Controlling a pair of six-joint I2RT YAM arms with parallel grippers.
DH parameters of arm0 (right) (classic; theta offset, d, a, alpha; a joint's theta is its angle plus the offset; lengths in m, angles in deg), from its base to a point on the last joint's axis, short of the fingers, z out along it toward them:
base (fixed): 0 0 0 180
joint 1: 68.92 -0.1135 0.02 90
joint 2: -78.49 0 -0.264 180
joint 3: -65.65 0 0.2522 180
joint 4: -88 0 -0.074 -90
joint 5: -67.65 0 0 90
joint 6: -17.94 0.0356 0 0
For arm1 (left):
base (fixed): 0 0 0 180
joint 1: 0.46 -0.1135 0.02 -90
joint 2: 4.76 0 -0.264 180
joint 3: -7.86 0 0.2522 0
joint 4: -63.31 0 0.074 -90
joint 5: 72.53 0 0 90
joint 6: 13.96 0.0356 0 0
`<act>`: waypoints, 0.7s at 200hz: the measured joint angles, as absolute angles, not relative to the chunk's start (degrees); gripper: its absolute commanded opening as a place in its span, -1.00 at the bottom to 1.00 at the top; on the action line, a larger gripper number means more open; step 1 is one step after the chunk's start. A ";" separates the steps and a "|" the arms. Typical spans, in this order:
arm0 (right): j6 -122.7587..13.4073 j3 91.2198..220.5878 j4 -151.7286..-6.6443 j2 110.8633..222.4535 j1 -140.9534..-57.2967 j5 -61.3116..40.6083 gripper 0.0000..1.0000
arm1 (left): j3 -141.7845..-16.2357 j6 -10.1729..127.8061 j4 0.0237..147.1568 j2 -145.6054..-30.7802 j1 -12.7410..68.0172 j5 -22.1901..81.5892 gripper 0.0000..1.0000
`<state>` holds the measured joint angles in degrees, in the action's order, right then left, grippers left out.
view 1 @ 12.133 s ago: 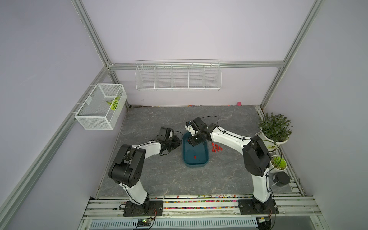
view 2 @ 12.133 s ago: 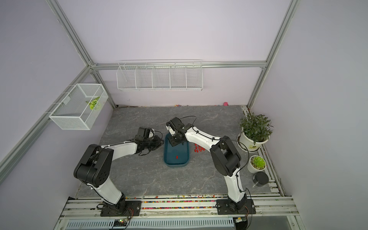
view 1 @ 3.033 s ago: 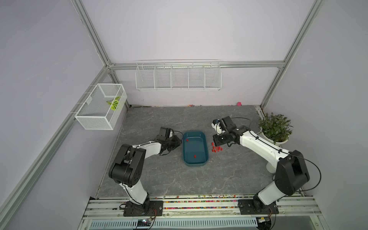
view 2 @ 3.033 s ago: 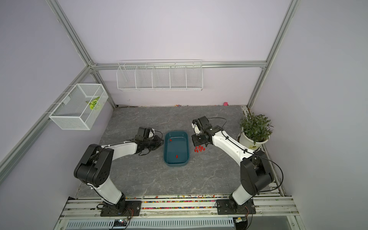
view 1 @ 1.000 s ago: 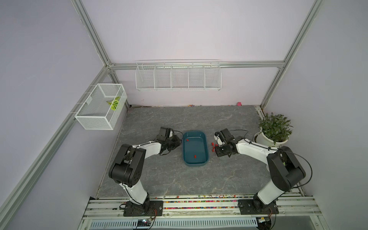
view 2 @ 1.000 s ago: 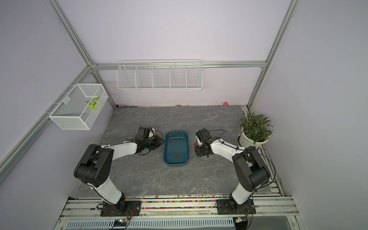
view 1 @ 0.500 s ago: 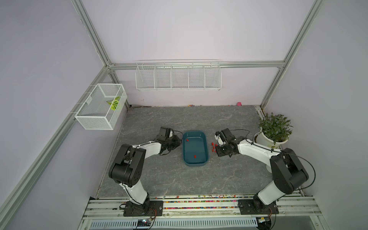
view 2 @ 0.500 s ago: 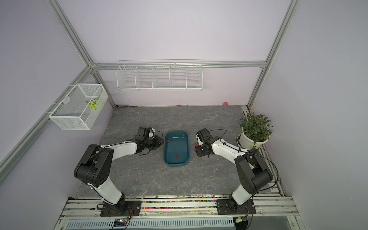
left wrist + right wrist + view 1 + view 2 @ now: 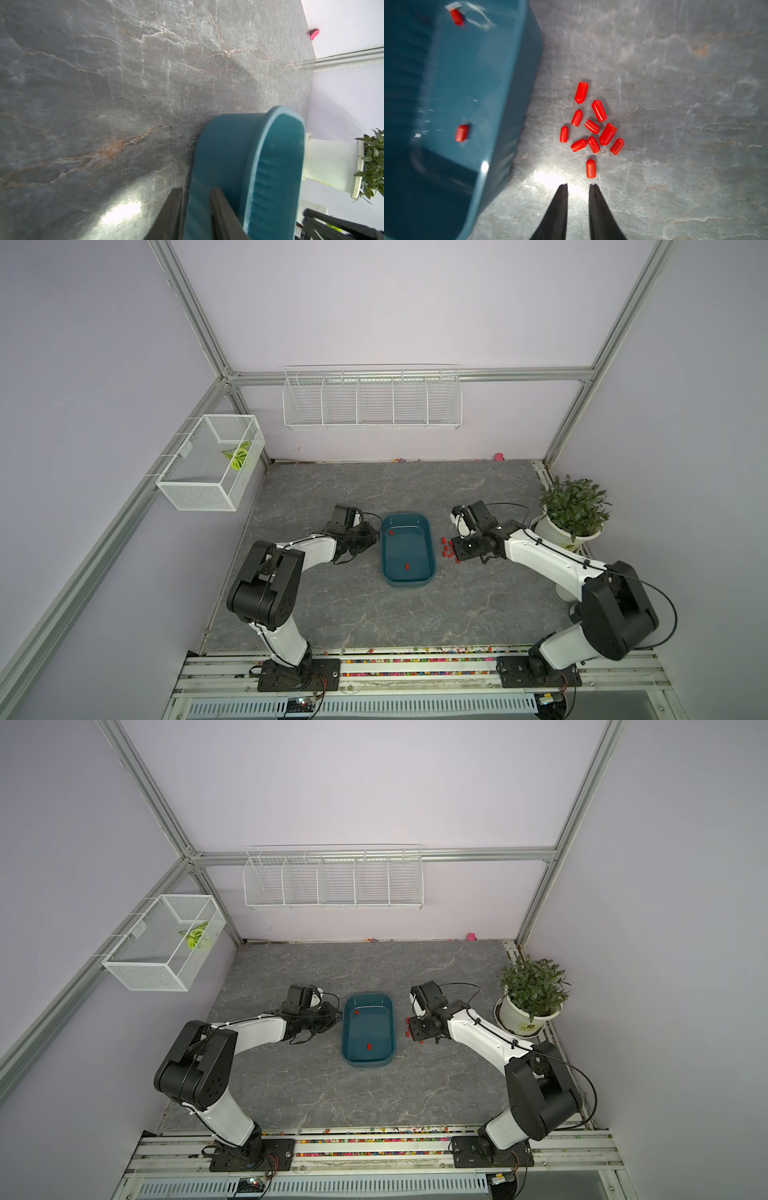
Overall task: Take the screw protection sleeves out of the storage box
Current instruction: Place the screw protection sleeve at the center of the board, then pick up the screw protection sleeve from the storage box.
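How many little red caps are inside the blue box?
2. One red cap lies near the blue box's far end, the other nearer its near end. None seem hidden.

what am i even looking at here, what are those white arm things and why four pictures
Two white robot arms stand at a grey table: the left arm and the right arm. Two pictures look down from one overhead camera pair; the other two come from cameras on the wrists. On the table sits a teal storage box with two red screw protection sleeves inside; ten more lie beside it. The right end effector hovers by that pile, slightly open and empty. The left end effector is beside the box's outer wall, holding nothing visible. A potted plant stands at the table's edge.
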<state>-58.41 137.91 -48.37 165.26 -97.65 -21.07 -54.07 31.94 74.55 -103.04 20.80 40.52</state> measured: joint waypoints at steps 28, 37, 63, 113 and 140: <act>-58.37 141.72 -47.17 163.99 -97.65 -19.54 -0.48 | -54.07 31.96 74.55 -103.04 20.80 40.52 -0.39; -58.32 142.66 -46.99 163.81 -97.65 -18.91 -0.48 | -54.07 31.96 74.53 -103.04 20.80 40.52 -0.40; -57.62 143.36 -47.69 163.24 -97.68 -15.80 -0.39 | -54.07 31.94 74.53 -103.04 20.80 40.52 -0.39; -55.96 143.12 -51.23 163.05 -99.16 -11.15 -0.35 | -54.00 31.96 74.15 -103.04 20.69 40.52 -0.40; -54.96 143.22 -54.05 164.29 -101.13 -10.49 -0.36 | -54.00 31.96 74.15 -103.04 20.64 40.52 -0.40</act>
